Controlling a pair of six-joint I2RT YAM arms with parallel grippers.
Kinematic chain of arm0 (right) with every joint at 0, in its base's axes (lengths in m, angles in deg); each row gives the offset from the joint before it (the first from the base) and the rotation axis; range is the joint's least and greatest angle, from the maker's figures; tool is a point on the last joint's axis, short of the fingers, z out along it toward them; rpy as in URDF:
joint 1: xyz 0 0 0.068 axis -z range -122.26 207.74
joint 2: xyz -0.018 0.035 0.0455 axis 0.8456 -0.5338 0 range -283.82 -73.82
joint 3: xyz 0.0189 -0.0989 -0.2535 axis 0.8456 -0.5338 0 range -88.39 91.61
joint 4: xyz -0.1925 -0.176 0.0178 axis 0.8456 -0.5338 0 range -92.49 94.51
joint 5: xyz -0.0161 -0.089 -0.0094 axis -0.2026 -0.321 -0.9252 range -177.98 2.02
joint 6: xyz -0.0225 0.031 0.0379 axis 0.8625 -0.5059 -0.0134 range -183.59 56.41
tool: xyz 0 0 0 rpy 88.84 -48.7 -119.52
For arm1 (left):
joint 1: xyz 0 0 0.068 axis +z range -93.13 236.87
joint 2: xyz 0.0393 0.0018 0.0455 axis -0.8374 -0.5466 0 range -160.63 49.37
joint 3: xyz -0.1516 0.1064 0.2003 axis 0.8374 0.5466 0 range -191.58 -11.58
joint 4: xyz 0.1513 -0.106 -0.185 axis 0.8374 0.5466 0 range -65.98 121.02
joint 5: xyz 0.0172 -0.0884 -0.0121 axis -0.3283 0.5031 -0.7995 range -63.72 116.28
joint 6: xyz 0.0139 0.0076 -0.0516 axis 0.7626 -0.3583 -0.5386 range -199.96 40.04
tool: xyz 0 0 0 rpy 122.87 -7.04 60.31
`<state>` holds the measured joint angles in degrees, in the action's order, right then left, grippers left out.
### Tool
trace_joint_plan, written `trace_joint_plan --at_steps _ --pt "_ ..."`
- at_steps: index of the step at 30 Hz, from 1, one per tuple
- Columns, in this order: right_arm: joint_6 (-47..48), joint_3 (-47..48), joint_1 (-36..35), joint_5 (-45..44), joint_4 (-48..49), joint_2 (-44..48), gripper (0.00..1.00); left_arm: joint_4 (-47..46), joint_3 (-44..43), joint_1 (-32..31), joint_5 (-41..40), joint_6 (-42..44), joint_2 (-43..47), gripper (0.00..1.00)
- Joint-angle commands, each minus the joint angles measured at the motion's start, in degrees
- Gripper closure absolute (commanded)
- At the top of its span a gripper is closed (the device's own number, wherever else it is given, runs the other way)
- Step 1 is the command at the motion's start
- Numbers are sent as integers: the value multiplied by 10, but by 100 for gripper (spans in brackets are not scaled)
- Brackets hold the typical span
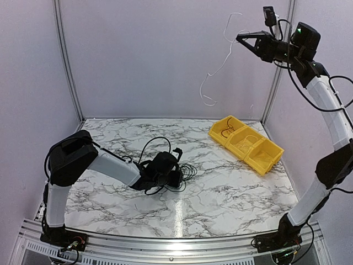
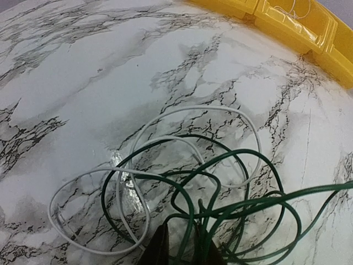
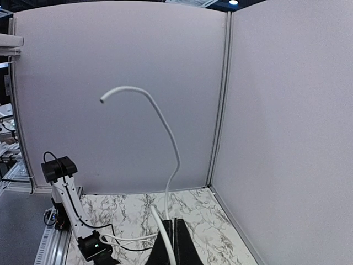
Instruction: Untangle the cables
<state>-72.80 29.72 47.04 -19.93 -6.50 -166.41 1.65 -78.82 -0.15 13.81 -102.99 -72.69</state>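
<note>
Here we see a marble-patterned worktop [image 1: 231, 193] running back to pale partition walls [image 1: 165, 55]. Near its middle the left claw [image 2: 182, 251] lies low at the cables [image 1: 187, 172], a loose tangle of green and white loops. Its fingers stand close about a green strand, though we cannot tell whether they pinch it. Farther back on the right sits a yellow bin [image 1: 263, 164] with three compartments, a thin pale strand [image 2: 295, 8] in one. High at the far right, the right claw [image 1: 241, 37] is clenched on a white cable [image 3: 175, 149] dangling in the air.
</note>
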Motion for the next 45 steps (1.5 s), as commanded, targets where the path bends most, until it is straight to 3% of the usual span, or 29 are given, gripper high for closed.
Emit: trace_joint_plan --at_steps 1,4,8,11,14,15,22,33,37,43,45 --pt "35 12 25 -38 -21 -9 100 27 12 0 7 0 24 78" --pt "123 -39 33 -85 -77 8 100 30 5 -2 5 6 53 66" --pt "197 -138 45 -124 -90 43 100 71 -12 -3 -63 -15 84 48" --pt "260 -202 54 -156 -114 63 100 100 -37 -3 -46 0 93 39" --pt "277 -255 81 -168 -116 69 100 182 -104 -7 -41 25 81 16" --pt "282 -268 91 -174 -118 68 100 202 -122 -7 -41 30 78 3" --pt "350 -329 163 -225 -145 48 100 222 -156 -7 -42 26 123 1" --pt "424 -355 182 -339 -166 19 100 242 -240 -8 -46 83 115 1" --pt "434 -376 192 -366 -157 5 100 261 -258 -9 -121 41 117 1" --pt "432 -378 193 -438 -161 -42 100 332 -323 -4 -144 41 103 1" --pt "426 -374 193 -454 -163 -60 100 326 -315 7 -161 -10 110 1"
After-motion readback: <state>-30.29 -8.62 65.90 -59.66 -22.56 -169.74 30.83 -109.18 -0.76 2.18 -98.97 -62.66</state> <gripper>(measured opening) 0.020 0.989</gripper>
